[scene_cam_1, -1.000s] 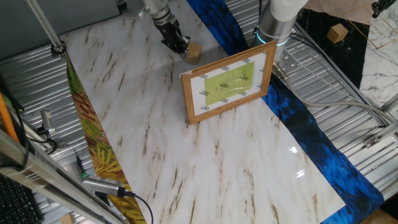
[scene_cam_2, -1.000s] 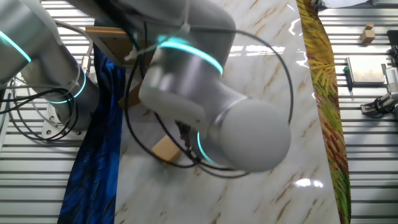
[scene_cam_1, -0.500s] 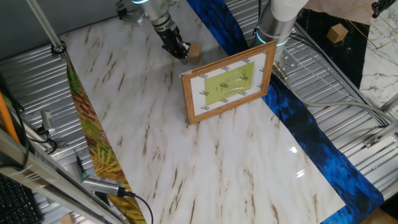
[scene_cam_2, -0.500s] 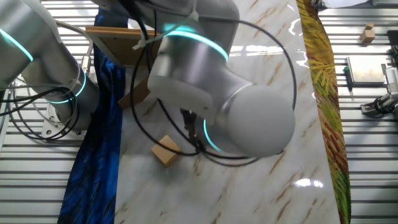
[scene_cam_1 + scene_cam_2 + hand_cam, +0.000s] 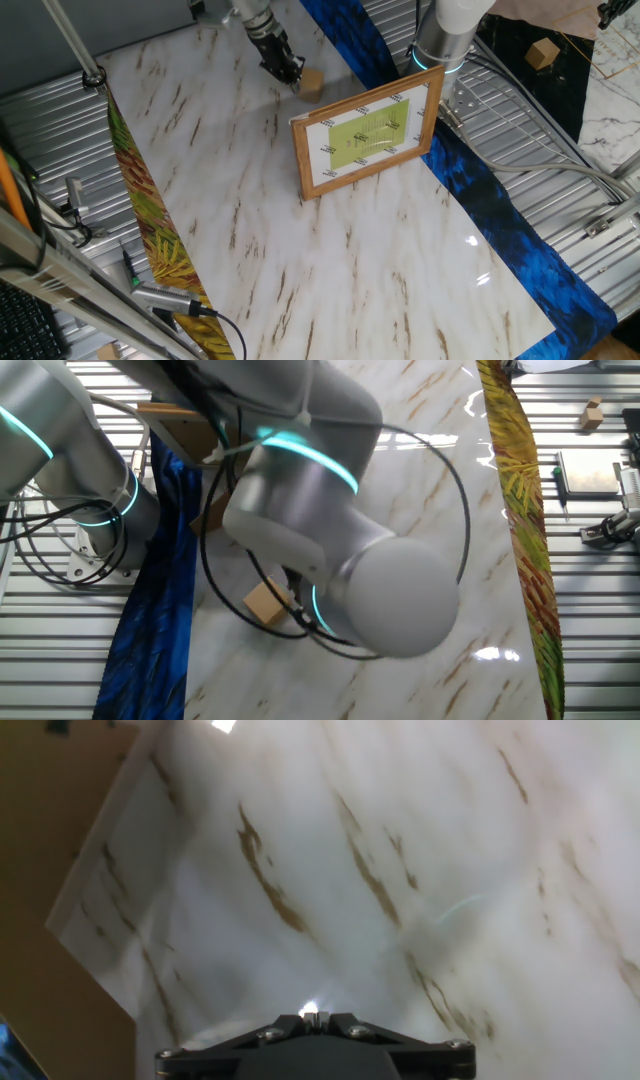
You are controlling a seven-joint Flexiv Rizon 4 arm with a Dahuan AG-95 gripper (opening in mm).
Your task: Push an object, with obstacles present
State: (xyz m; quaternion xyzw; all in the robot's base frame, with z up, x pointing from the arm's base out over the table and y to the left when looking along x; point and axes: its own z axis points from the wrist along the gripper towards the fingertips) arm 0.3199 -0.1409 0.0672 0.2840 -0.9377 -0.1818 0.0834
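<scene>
A small tan wooden block (image 5: 312, 84) lies on the marble tabletop (image 5: 300, 260) near its far edge, and it also shows under the arm (image 5: 266, 603). My gripper (image 5: 286, 70) stands tip-down just left of the block, touching or nearly touching its side. The fingertips (image 5: 312, 1013) are pressed together with nothing between them, just above the marble. A tan wooden surface (image 5: 50, 810), probably the block, fills the left edge of the hand view. In the other fixed view the arm's bulky wrist (image 5: 340, 560) hides the fingers.
A wooden picture frame (image 5: 368, 135) with a green print stands upright just in front of and right of the block. A blue cloth strip (image 5: 500, 220) runs along the right table edge and a leaf-patterned strip (image 5: 150, 230) along the left. The arm's base (image 5: 445, 35) stands behind the frame.
The arm drew slightly away from the block half a second ago and has come back beside it. The block has barely shifted. The frame has not moved.
</scene>
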